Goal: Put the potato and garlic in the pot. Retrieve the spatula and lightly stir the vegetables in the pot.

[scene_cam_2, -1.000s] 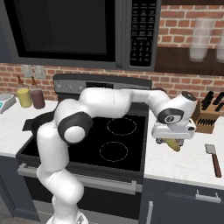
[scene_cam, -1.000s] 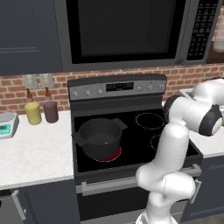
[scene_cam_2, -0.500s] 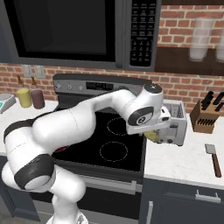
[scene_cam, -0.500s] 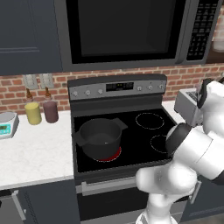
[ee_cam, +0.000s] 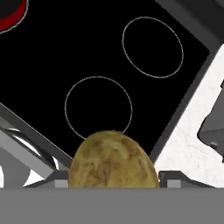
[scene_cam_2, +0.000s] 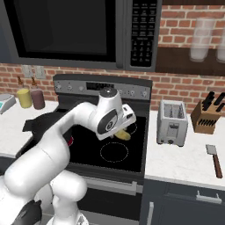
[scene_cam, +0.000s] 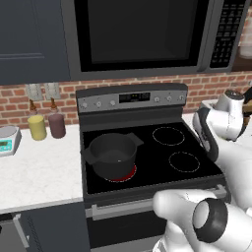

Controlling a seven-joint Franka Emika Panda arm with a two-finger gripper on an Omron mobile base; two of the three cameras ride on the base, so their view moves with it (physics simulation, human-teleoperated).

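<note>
**Potato carried over the stove's right burners**

The end effector [scene_cam_2: 122, 132] hangs above the black glass stovetop [scene_cam_2: 127, 154], its fingers closed on the potato [scene_cam_2: 123, 135], a yellowish-tan lump that peeks out below the white hand. In the hand view the potato [ee_cam: 113, 161] sits large at the bottom edge between the fingertips, with two ring-marked burners on the glass beyond it.

The pot [scene_cam: 111, 155], dark grey with two short side handles, stands on the front left burner, where a red glow shows under its base. It is well apart from the held potato, to its left.

The spatula [scene_cam_2: 214, 158] lies flat on the white table [scene_cam_2: 184, 160] right of the stove, past the toaster [scene_cam_2: 172, 122] and in front of the knife block [scene_cam_2: 209, 114]. On the left table stand a yellow jar [scene_cam: 36, 126] and a dark reddish jar [scene_cam: 56, 125], just beside each other, with a small scale [scene_cam: 7, 140] to their left.
</note>
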